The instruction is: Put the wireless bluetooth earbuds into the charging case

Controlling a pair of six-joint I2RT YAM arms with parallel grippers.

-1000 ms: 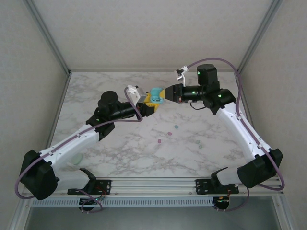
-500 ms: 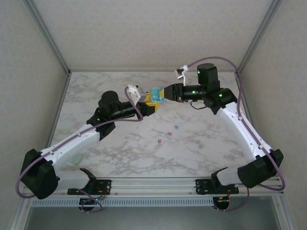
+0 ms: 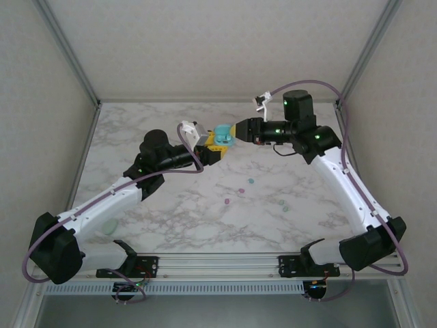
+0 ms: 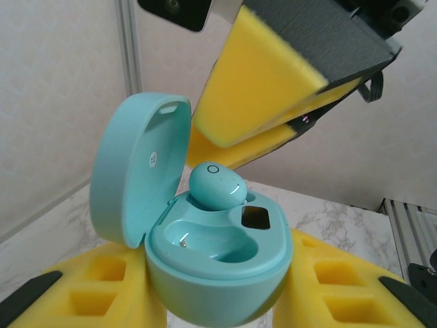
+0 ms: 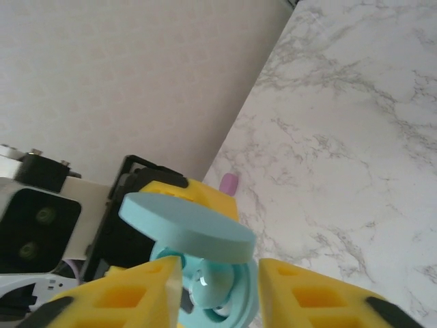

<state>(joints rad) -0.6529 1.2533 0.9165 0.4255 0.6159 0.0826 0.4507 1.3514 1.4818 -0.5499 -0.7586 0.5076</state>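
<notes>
Top external camera has five loose earbuds (image 3: 240,190) lying nearest on the marble table (image 3: 191,225) between the two arms, well apart from either claw: two pinkish, one teal, two pale green. Farther back, the left claw (image 3: 217,142) is pressed together on the single teal charging case (image 3: 222,132), which it holds off the table with the lid (image 4: 136,171) open. One more teal earbud (image 4: 217,186) sits tilted in the far one of the case's two sockets, and the right claw (image 3: 233,131) is slightly spread just above it, gripping nothing.
</notes>
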